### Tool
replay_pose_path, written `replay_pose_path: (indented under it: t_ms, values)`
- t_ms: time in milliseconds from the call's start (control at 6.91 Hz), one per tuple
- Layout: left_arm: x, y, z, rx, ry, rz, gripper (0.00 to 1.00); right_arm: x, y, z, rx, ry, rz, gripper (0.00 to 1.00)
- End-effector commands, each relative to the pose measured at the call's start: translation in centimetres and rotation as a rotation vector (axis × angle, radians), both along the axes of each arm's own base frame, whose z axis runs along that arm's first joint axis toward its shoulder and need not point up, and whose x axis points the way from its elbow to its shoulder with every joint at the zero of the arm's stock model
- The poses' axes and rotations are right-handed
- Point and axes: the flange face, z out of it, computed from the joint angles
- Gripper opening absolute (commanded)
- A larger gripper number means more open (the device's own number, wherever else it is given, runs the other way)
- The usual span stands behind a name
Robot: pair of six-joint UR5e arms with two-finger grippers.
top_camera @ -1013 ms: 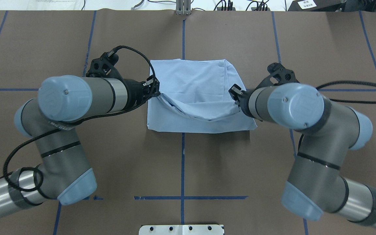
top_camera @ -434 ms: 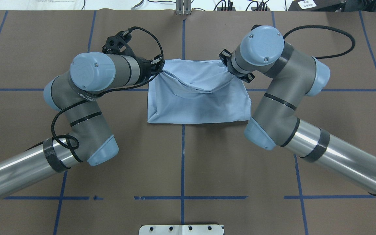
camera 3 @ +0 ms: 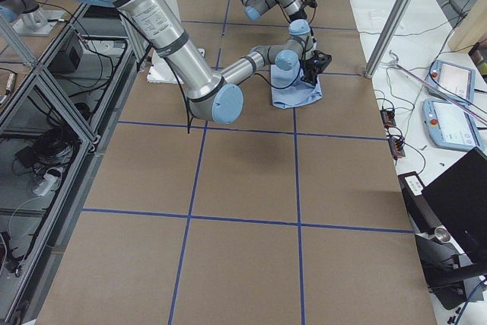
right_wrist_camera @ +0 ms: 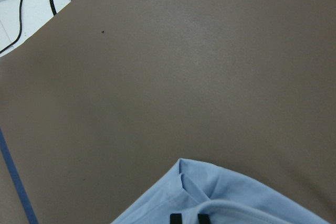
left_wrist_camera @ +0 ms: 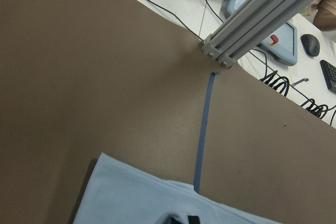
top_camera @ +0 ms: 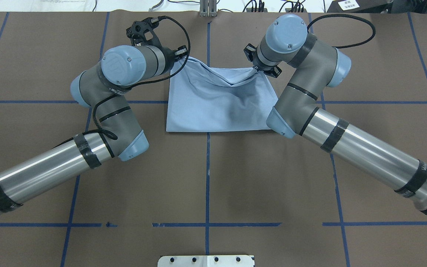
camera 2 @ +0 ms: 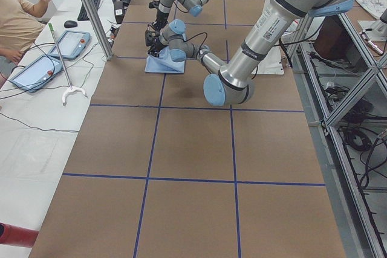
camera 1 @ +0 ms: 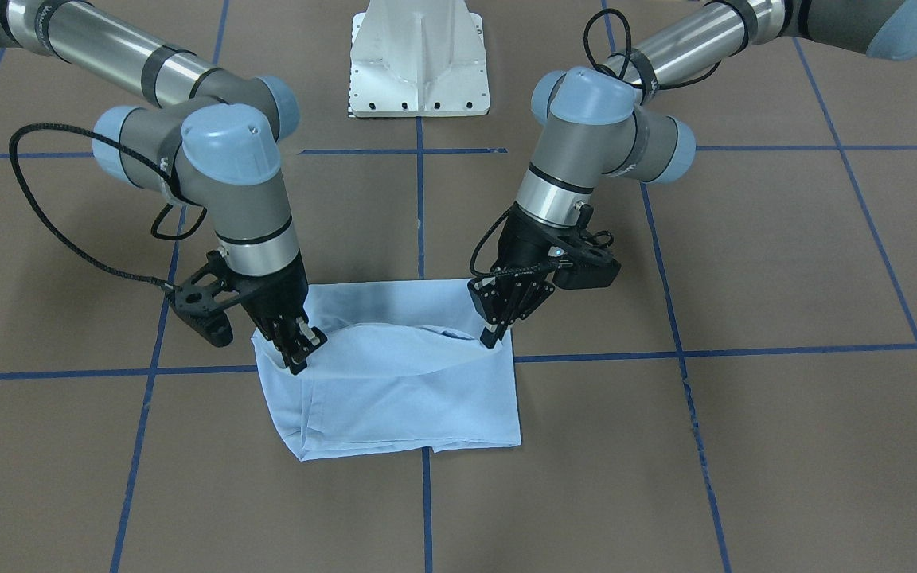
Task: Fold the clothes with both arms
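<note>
The light blue T-shirt [top_camera: 217, 107] lies folded at the table's middle, its print hidden; it also shows in the front view [camera 1: 403, 398]. My left gripper [top_camera: 184, 59] is shut on the shirt's lifted edge at the far left corner. It appears on the right in the front view [camera 1: 493, 338]. My right gripper [top_camera: 255, 68] is starting to open at the same edge at the far right corner, on the left in the front view [camera 1: 299, 350]. The held edge sags between them. Each wrist view shows cloth [left_wrist_camera: 157, 203] [right_wrist_camera: 236, 198] at its bottom edge.
The white pedestal base [camera 1: 419, 56] stands on the robot's side of the table. An aluminium post [top_camera: 208, 8] and cables lie at the far edge. Blue tape lines [top_camera: 207, 178] cross the brown table. Tablets [camera 2: 69, 43] sit on a side bench by a person.
Both grippers have carried the held shirt edge away from the robot to the shirt's far edge. The arms have stretched out, and the shirt's near edge has slid slightly farther away.
</note>
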Motion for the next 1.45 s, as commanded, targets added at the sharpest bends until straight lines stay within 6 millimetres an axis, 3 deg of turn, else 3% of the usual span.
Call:
replay_pose_path:
  t_ms: [0,145,289,434,579,868,1013,1158,1302]
  values:
    - [-0.5,-2.5,0.9,0.070,-0.054,-0.015,1.00,4.5,-4.4,0.8,0.087,0.032,-0.084,1.00]
    - [-0.6,-2.4,1.1,0.071,-0.051,-0.012,1.00,6.0,-5.2,0.5,0.091,0.014,-0.122,1.00]
    - [-1.1,-2.4,0.7,0.079,-0.042,-0.007,1.00,6.0,-5.2,0.4,0.094,0.013,-0.128,1.00]
    - [-2.0,-1.7,2.8,0.058,-0.041,0.050,1.00,6.3,-5.1,1.1,0.110,0.026,-0.155,1.00]
    - [-5.7,-1.1,4.5,0.111,-0.078,0.158,1.00,9.7,-5.7,4.8,0.124,0.073,-0.193,1.00]
    - [-18.8,-0.8,10.8,0.209,-0.169,0.335,1.00,23.6,-7.4,13.9,0.204,0.140,-0.355,1.00]
    - [-25.6,-0.2,14.2,0.237,-0.232,0.408,1.00,29.6,-7.0,18.1,0.246,0.160,-0.433,1.00]
    - [-32.3,-0.9,14.9,0.244,-0.296,0.461,1.00,35.9,-5.7,22.1,0.263,0.150,-0.467,1.00]
    - [-37.7,-0.3,17.0,0.246,-0.414,0.503,1.00,42.6,-4.2,24.5,0.296,0.127,-0.479,1.00]
